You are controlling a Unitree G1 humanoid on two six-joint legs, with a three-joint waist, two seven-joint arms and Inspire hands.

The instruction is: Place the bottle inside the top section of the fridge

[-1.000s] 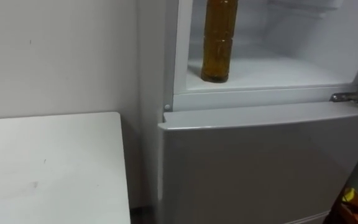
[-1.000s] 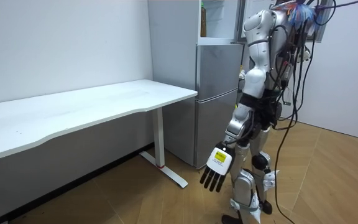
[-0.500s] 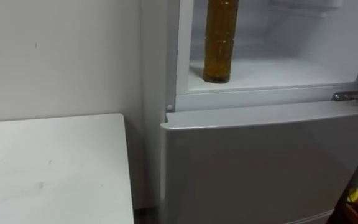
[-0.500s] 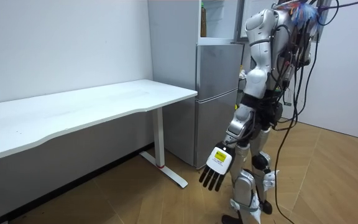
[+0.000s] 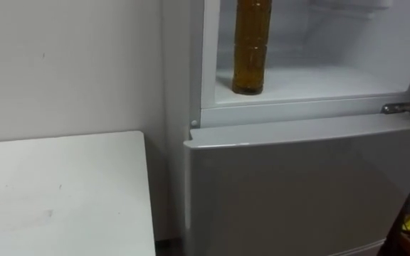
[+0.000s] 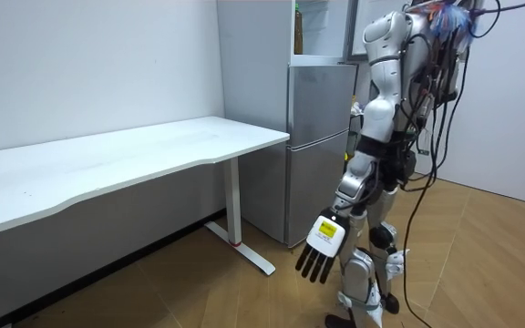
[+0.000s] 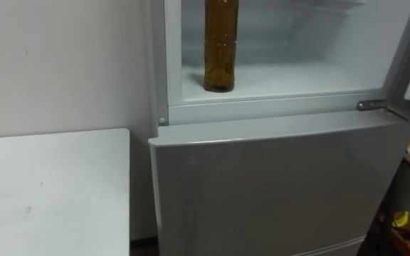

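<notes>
Left hand (image 6: 323, 239) slightly shifted; bottle (image 5: 251, 43) upright

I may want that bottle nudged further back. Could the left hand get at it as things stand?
Probably yes: the bottle stands upright near the open upper fridge's front edge with nothing before it. The left hand, fingers straight, hangs low by the leg and must rise first.

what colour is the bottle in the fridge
The bottle is amber brown, clearest in the left eye view.

Left hand (image 6: 321, 243) hanging low, fingers straight
</notes>
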